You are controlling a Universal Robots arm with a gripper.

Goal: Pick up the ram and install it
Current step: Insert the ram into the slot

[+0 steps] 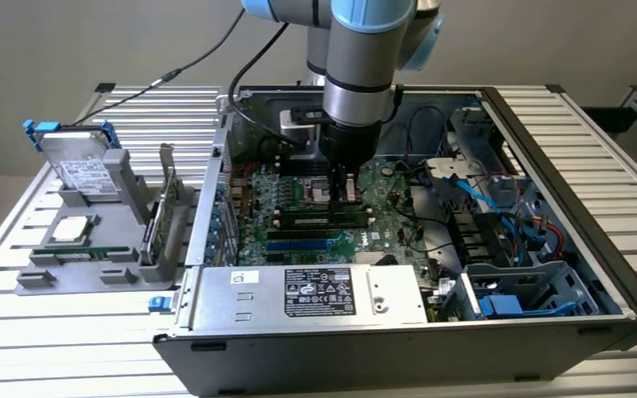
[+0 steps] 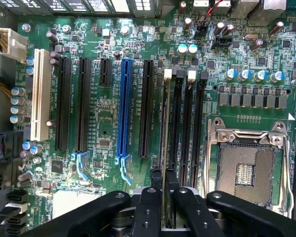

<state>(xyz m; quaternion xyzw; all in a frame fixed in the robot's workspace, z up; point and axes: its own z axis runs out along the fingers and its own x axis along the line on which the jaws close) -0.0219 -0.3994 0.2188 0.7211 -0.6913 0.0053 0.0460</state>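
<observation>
Green and seen edge-on, the ram [image 2: 165, 128] stands upright in a memory slot on the motherboard [image 2: 103, 133]. It is in the slot of the group that lies farthest from the processor socket [image 2: 246, 168] and nearest the row of long black card slots and the blue slot [image 2: 124, 103]. In the wrist view you can follow it along the whole length of that slot, up to the white latch [image 2: 168, 74] at its far end.

The gripper [image 2: 163, 174] closely straddles the stick near its middle. Whether it is clamping the ram or has slackened off, you cannot tell from these pictures. In the exterior view the gripper [image 1: 345, 197] hangs straight down inside the open computer case [image 1: 584, 274], low over the middle of the board.

You may count the pick-up as done, since the stick is in a slot inside the case and not lying loose. Insertion also looks far along, because the ram sits straight in line with its slot and shows no lean. You cannot confirm whether it is pressed fully home. Nor can you tell whether the latches have closed on it, as the near end is hidden behind the gripper and the far latch is too small to judge.
</observation>
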